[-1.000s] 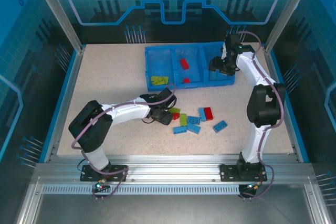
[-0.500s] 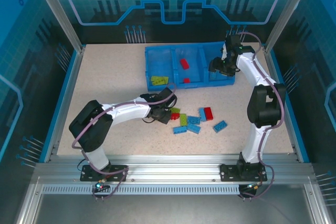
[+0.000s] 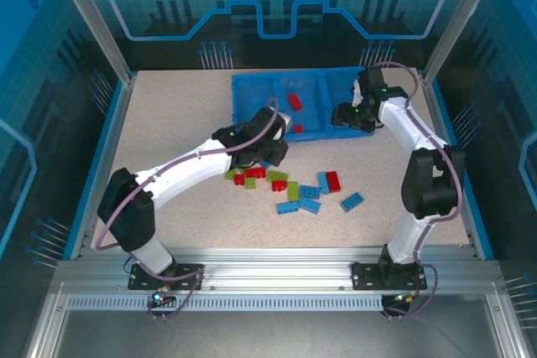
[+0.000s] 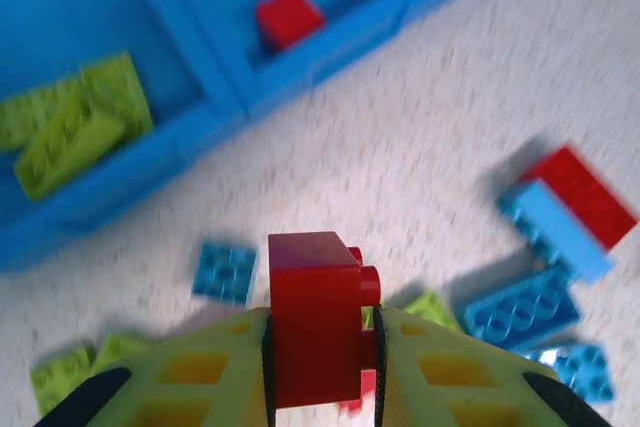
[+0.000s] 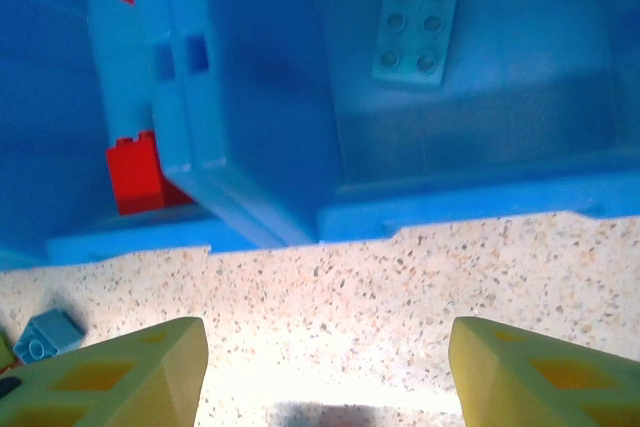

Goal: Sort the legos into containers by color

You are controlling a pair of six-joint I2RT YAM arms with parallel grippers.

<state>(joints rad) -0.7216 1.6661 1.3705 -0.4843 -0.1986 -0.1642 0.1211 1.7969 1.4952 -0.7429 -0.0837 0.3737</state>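
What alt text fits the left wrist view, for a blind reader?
The left gripper pinches a red brick in its yellow jaws above a speckled table. Blue, green and red loose bricks lie below; beyond, a blue tray holds green bricks in one compartment, a red one next door.

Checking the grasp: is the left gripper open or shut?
Shut: the left gripper clamps a red brick from both sides.

The left arm [image 3: 180, 169] stretches diagonally toward the blue tray [image 3: 237, 102], with the left pincer [image 4: 320, 347] clamped on a red brick [image 4: 315, 287] just in front of the tray's near wall, while the right arm [image 3: 424, 178] folds over the tray's right end, the right pincer [image 5: 325, 347] standing open.
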